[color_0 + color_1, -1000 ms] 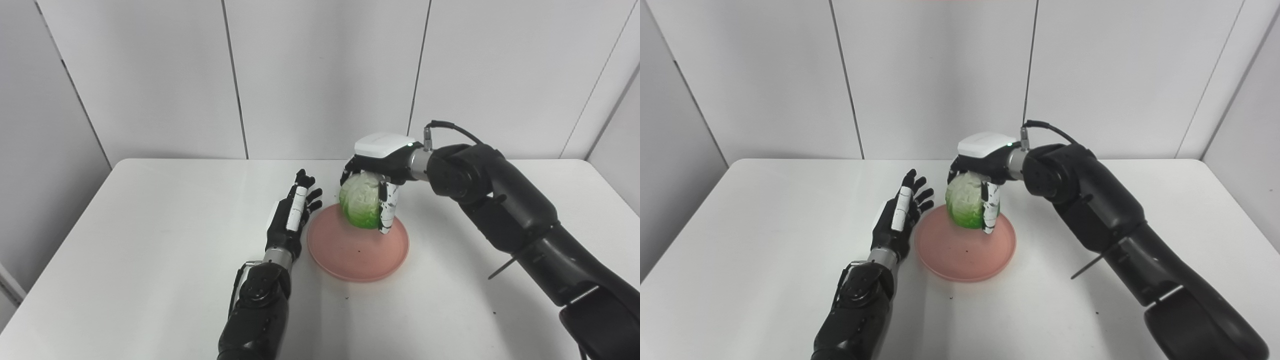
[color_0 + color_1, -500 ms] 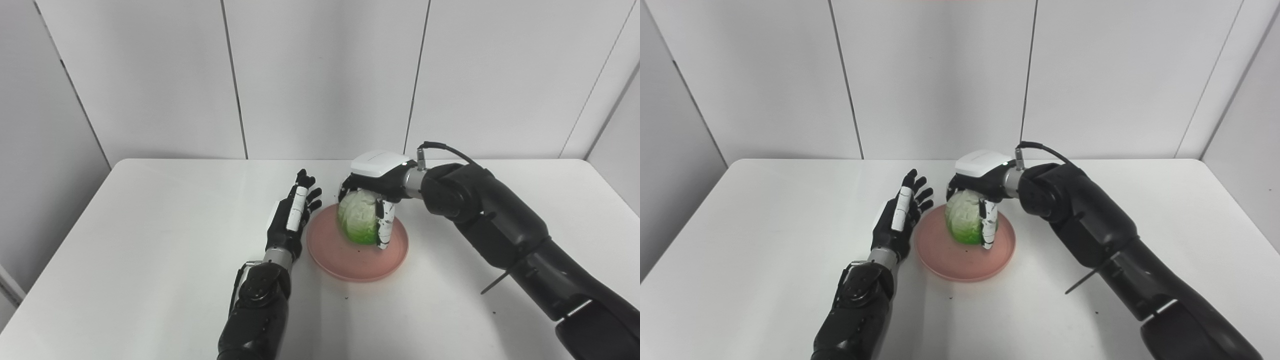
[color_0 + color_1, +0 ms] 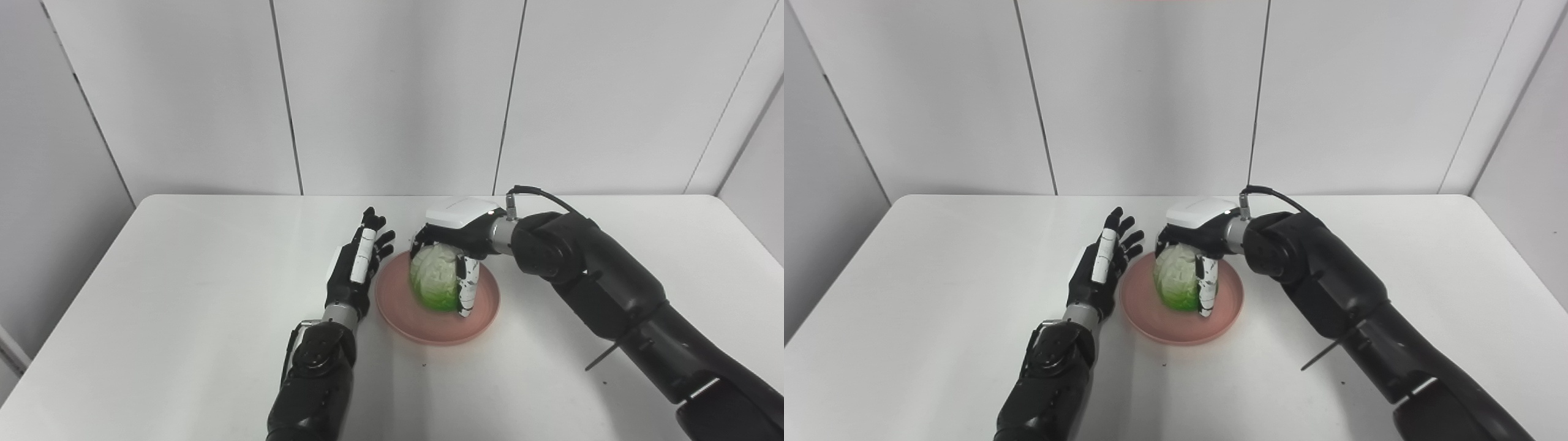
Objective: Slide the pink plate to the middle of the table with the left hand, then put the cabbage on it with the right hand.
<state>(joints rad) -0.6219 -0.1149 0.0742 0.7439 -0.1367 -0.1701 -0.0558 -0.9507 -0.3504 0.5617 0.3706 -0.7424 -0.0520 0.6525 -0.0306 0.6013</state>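
Observation:
A pink plate (image 3: 474, 315) lies near the middle of the white table (image 3: 184, 275). A pale green cabbage (image 3: 433, 283) rests low on the plate's middle, and my right hand (image 3: 456, 236) is shut on it from above, its fingers (image 3: 467, 293) reaching down the cabbage's right side to the plate. My left hand (image 3: 358, 260) stands open on edge just left of the plate's rim, fingers pointing away from me, holding nothing. In the right eye view the cabbage (image 3: 1176, 283) and the plate (image 3: 1151, 315) show the same.
A few small dark specks lie on the table in front of the plate. White wall panels stand behind the table's far edge (image 3: 245, 196). My right arm (image 3: 612, 294) stretches across the right side of the table.
My right hand has come down and slightly left with the cabbage, from above the plate's far rim to its middle. The left hand has not moved.

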